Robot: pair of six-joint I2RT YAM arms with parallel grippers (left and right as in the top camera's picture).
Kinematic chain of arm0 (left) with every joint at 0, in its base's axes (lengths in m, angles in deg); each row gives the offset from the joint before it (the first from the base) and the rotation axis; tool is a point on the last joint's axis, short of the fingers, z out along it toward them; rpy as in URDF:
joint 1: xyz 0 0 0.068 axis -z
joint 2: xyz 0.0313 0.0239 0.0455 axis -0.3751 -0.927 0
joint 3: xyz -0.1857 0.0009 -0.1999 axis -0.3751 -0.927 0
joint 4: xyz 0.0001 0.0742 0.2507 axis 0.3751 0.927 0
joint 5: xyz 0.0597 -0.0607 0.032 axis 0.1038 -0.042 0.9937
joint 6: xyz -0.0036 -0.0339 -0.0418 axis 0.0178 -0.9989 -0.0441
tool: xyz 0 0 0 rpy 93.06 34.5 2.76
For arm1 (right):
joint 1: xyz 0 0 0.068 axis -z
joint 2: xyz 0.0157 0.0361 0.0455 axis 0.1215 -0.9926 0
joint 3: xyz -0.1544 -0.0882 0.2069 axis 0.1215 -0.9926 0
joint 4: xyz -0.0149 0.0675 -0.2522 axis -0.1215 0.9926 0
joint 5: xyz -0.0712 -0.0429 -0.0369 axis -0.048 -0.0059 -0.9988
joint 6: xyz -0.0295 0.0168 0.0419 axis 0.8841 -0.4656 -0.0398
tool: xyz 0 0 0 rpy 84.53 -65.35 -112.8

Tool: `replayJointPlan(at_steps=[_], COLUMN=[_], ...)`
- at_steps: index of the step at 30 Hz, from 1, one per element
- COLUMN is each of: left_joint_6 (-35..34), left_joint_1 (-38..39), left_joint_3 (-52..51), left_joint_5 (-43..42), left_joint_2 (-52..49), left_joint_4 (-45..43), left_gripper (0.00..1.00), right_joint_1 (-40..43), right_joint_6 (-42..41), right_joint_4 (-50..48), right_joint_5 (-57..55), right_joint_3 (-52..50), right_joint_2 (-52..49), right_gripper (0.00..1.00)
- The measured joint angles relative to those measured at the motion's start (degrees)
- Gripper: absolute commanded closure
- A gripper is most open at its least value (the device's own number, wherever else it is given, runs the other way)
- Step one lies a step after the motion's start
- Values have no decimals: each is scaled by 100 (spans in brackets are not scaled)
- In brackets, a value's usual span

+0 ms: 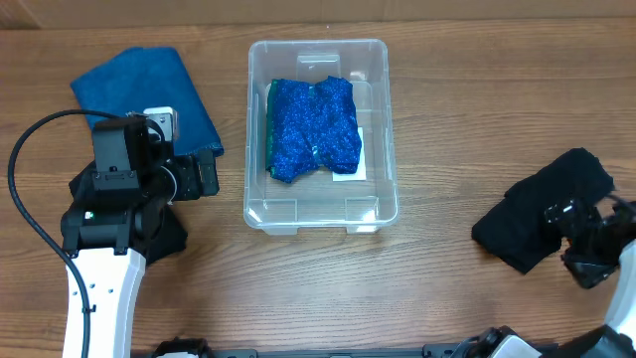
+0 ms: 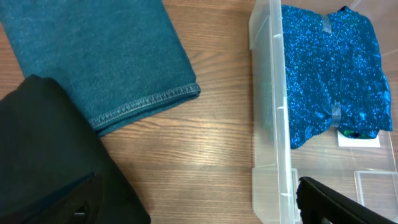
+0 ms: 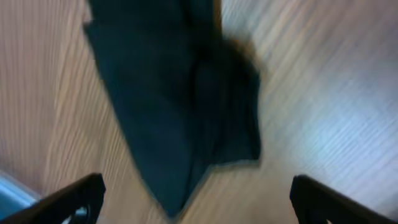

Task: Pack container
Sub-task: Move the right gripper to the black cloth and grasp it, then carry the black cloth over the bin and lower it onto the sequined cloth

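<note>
One teal cloth (image 1: 139, 94) near container (image 1: 250, 129)

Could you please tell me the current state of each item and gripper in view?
Container: upright, lidless, partly filled.
Sparkly cloth: crumpled, inside the container.
Teal cloth: folded, flat on the table.
Black cloth: crumpled, on the table.
Left gripper: open, empty.
Right gripper: open, empty, over the black cloth.

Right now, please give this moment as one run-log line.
clear rectangular plastic container holds glittery blue cloth | left gripper open beside it | right gripper open over black cloth | teal cloth on table
</note>
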Motion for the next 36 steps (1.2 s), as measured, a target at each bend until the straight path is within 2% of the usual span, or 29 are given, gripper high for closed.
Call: replayJointPlan(at_steps=[3,6,15,17,20,22,24,26,33,36], left_joint_6=[0,0,0,0,0,0,0,0,0,0], left_joint_1=[0,0,0,0,0,0,0,0,0,0], left_joint_3=[2,2,2,2,2,2,2,2,2,2], left_joint_5=[0,0,2,0,0,0,0,0,2,2], left_joint_2=[0,0,0,0,0,0,0,0,0,0], left_joint_4=[2,-2,-22,-24,-24,-26,-26,-26,-28,-28], left_gripper=[0,0,0,0,0,0,0,0,0,0], right_joint_1=[260,264,278,304,302,302,302,302,210,-223], right_joint_6=[-50,-48,142,184,236,234,223,232,271,310], right_joint_4=[-938,-1478,-2520,-2697,-2813,-2787,-2686,-2623,-2337,-1928], right_joint_5=[44,90,673,986,1377,1541,1683,1751,2337,2503], right_joint_3=[-715,-1106,-1233,-1158,-1130,-1152,-1189,-1193,-1202,-988], right_joint_2=[4,-61,-1104,-1268,-1510,-1617,-1696,-1698,-1700,-1547], right_gripper=[0,0,2,17,55,71,91,96,96,96])
